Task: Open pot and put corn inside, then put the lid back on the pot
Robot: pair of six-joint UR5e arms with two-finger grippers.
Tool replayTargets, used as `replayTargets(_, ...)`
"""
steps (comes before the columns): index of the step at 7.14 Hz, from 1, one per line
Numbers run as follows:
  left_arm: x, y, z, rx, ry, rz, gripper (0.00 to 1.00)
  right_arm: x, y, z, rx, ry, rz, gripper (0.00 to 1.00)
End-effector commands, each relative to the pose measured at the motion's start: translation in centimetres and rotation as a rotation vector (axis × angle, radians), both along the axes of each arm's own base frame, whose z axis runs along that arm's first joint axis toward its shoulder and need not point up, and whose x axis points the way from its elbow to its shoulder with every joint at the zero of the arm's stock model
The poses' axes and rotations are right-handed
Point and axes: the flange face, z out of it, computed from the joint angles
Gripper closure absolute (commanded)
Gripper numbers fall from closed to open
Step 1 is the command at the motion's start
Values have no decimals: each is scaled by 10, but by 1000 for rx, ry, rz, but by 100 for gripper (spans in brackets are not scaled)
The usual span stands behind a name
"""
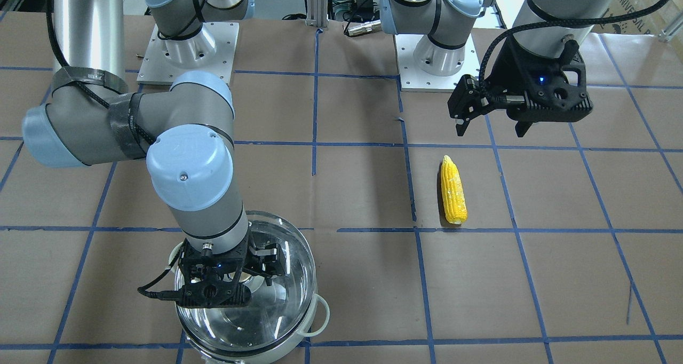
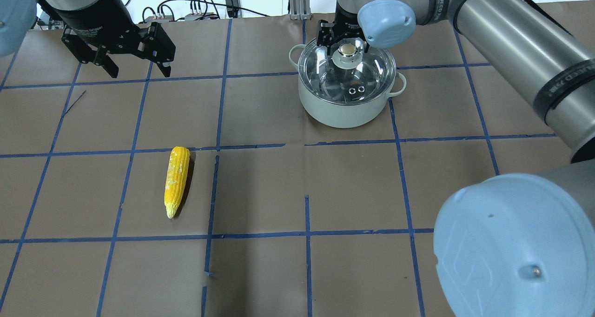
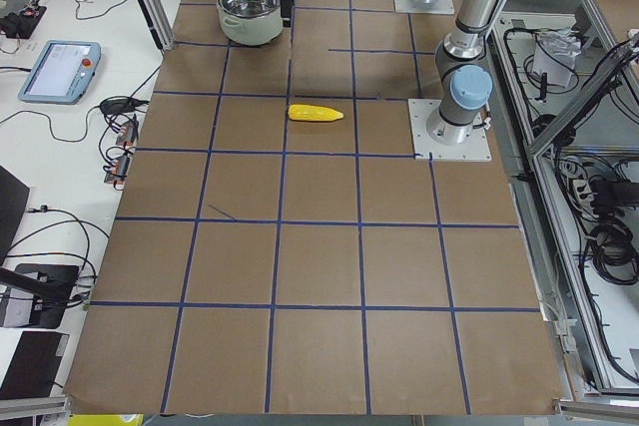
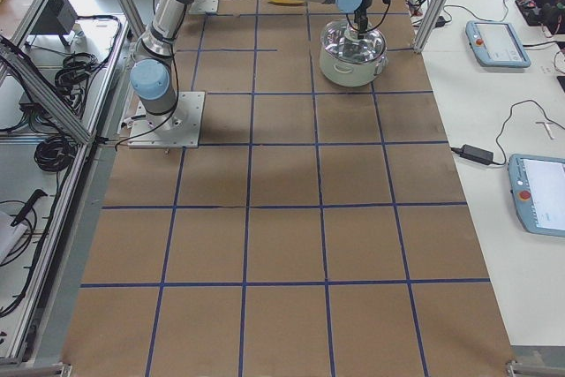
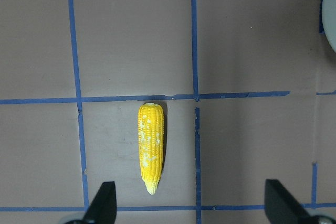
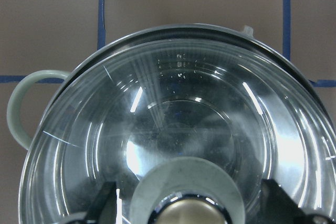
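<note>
The right tool (image 6: 190,204) hangs straight over the lid's knob (image 2: 347,51), its two fingers apart with one on each side of the cream-topped knob and a gap showing between each finger and it, so nothing is clamped yet. The step in hand looks like taking the lid off. To do it well, the tool should drop until the fingers sit below the knob's wide top, close squarely on the knob, and then lift straight up without tilting, so the glass does not scrape or drag the pot. The lid (image 2: 325,75) sits level and centred on the pot (image 2: 344,115), which stands in the upper middle of the overhead view with its two pale loop handles out to the sides. Through the clear dome only bare shiny steel and reflections show, and nothing appears to lie inside. Further out, at the left centre of the overhead view, the corn (image 2: 176,181) lies flat on the counter (image 2: 260,191), well apart from the pot, with its pointed end toward the bottom of the frame. The left tool (image 2: 138,68) hovers in the upper left of that view, empty, its fingers spread wide and clear of the cob.
</note>
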Motion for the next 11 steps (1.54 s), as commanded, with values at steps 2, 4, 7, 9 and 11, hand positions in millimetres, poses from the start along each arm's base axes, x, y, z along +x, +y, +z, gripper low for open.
replayTargets(2,0,0,0,0,0,0,0,0,3,3,-3,0,2,16)
replayTargets(4,5,6,-15,36,0,8,0,-2,4,5,4,0,1,28)
replayTargets(7,8,0,-70,57,7,-20,0,-2,5,4,9,-1,6,61)
replayTargets(9,11,9,-106,79,4,-75,0,-1,4,9,8,-3,5,83)
replayTargets(11,18,12,-124,93,7,-77,0,0,-1,30,4,-7,5,88)
